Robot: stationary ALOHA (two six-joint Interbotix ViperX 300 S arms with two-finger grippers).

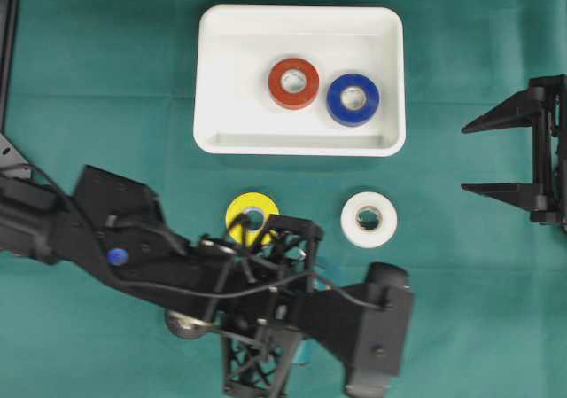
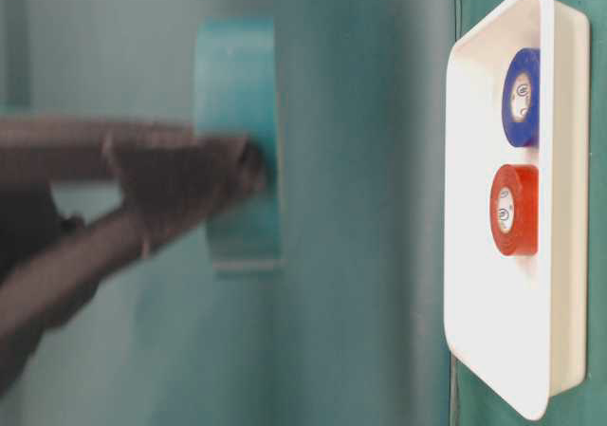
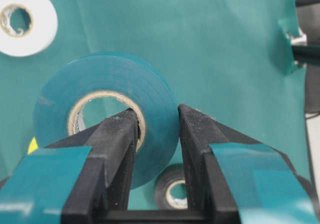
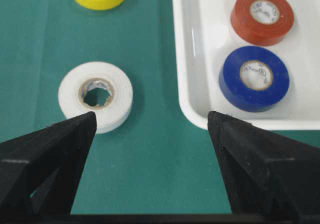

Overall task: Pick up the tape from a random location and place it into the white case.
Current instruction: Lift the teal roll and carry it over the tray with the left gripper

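Tape in green (image 3: 107, 92) is sitting clamped in the left gripper (image 3: 157, 126), one finger (image 3: 117, 134) passing through the cardboard core and the other pressing the outer wall, so the roll is hanging off the desk (image 1: 106, 52). From table level the same green roll (image 2: 237, 84) is showing as a blurred band at the tip of the left arm, apart from the white case (image 2: 474, 208).

White case (image 1: 221, 70) is lying toward the far side of the green-covered desk, already holding a red roll (image 1: 293, 83) and a blue roll (image 1: 353, 99) side by side, just touching or nearly so. Between the case and the left arm, a yellow roll (image 1: 244, 212) is lying flat, partly hidden by the arm's frame and cables, and a white roll (image 1: 368, 219) is lying to its right, near the case's front rim. A small black roll (image 3: 172, 189) is peeking out below the held tape in the left wrist view.

Right gripper (image 1: 500, 154) is waiting at the right edge with its jaws spread wide, holding nothing; its own camera is looking between the fingers at the white roll (image 4: 95, 95) and the case corner (image 4: 187, 107).
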